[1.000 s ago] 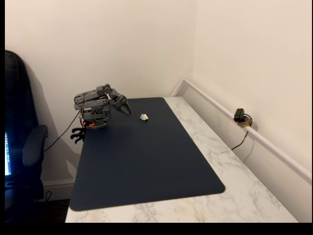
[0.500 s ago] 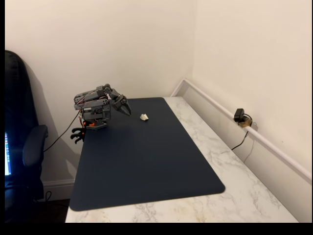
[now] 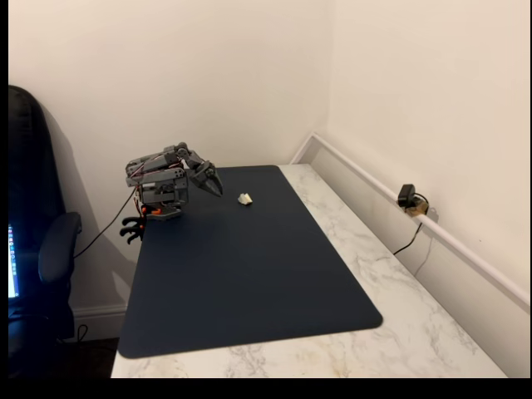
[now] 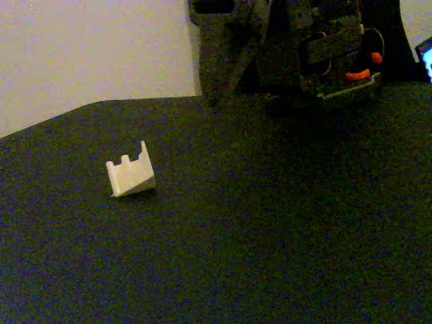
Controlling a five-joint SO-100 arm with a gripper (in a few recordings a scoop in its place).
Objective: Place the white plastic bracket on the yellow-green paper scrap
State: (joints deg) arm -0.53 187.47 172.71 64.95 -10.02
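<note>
Plainly, nothing is held yet: the gripper (image 3: pixel 214 184) is seen folded back near the arm's base at the far left corner of the dark mat (image 3: pixel 249 274), its tip pointing down and to the right in the wide fixed view. Whether its jaws are parted cannot be told at this size.

The white plastic bracket (image 3: pixel 245 199) lies on the mat just to the right of the gripper, apart from it; in the close fixed view the bracket (image 4: pixel 130 177) is seen resting on a sloped face with small prongs upward. The yellow-green paper scrap cannot be made out in either fixed view.

Trouble is judged likely on two counts. So small and angular a piece may be tipped or pushed away if the jaws are closed off-centre. With the scrap unlocated, the drop point is uncertain.

Much bare mat is left toward the camera, while the wall (image 3: pixel 166 75) stands close behind the arm.
</note>
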